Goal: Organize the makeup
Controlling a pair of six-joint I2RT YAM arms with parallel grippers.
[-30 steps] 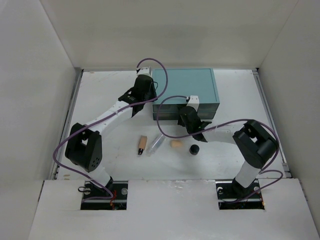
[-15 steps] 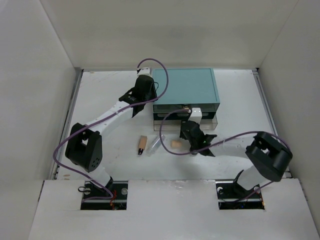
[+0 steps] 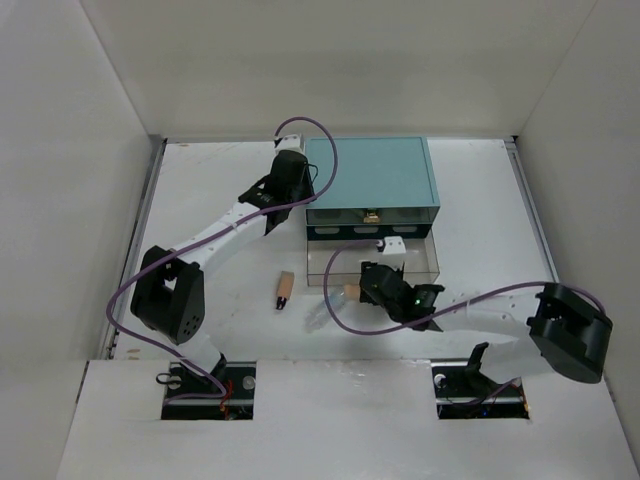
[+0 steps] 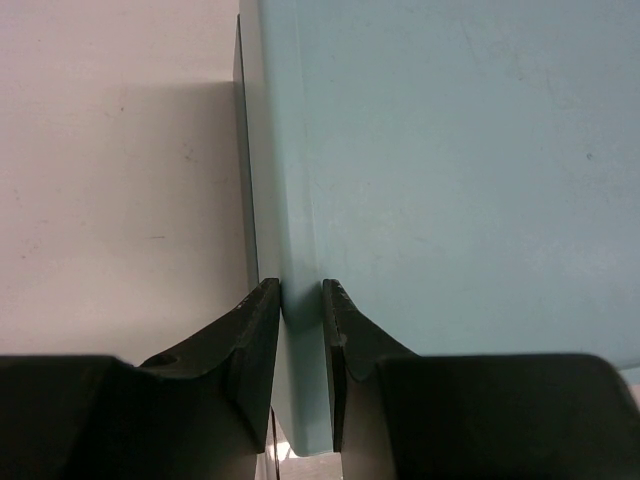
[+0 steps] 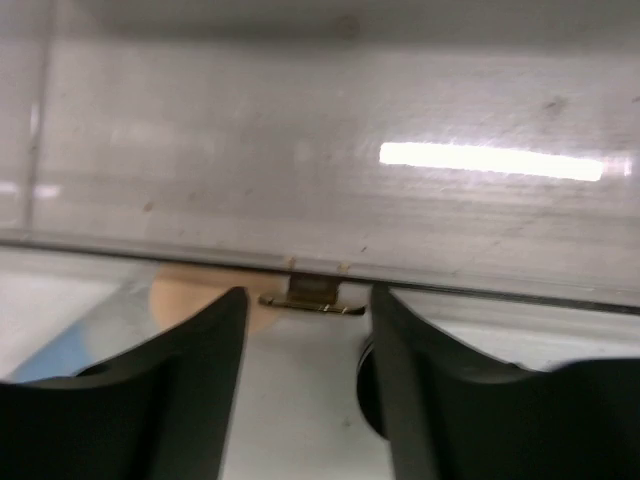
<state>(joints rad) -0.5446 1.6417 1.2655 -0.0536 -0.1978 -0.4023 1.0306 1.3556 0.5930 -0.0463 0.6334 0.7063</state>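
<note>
Clear plastic fills your close view: the drawer (image 3: 420,262) of the teal box (image 3: 370,170) is slid out toward the near edge of the tabletop (image 3: 210,190). Your right gripper (image 5: 305,296) sits at the drawer's front. Its jaws are apart, and the little gold handle (image 5: 312,299) is between them but not pinched. Your left gripper (image 4: 298,300) is slightly open and rests on the box's left edge, likely to hold it steady.

The makeup lies on the tabletop by the drawer's front left corner. The peach sponge (image 3: 350,291) is right at the front. The clear tube (image 3: 318,314) is a bit nearer you and slanted. The tan tube (image 3: 285,291) is further left, its long side running far to near.

Your right arm is the nearer one, and the sponge lies just to its left, so I think it picks next. The white top is flat, with room to reach
</note>
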